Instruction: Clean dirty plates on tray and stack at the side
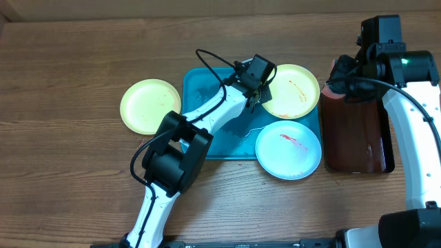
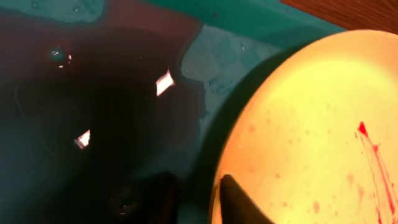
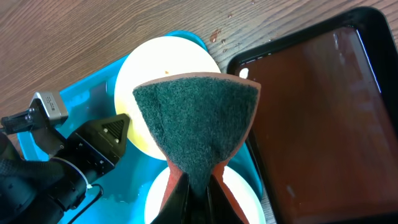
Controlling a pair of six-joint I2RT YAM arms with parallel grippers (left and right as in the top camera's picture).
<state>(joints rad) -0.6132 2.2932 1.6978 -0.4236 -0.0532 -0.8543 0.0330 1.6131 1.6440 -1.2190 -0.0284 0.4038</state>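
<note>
The turquoise tray (image 1: 207,103) lies mid-table. A cream plate (image 1: 293,89) with a red sauce streak sits at the tray's far right corner. My left gripper (image 1: 258,96) is closing on that plate's left rim; in the left wrist view the plate (image 2: 311,124) fills the right side, with the fingers (image 2: 199,186) astride its edge. A white-pale blue plate (image 1: 288,149) with a red smear overlaps the tray's near right corner. A clean cream plate (image 1: 150,105) lies on the table left of the tray. My right gripper (image 3: 199,193) is shut on a green-faced sponge (image 3: 199,124) above the plates.
A dark red-brown tray (image 1: 355,131) with a black rim lies right of the turquoise tray, under my right arm; it also shows in the right wrist view (image 3: 323,112). Water film covers the turquoise tray's floor (image 2: 93,93). Bare wooden table (image 1: 69,55) surrounds everything.
</note>
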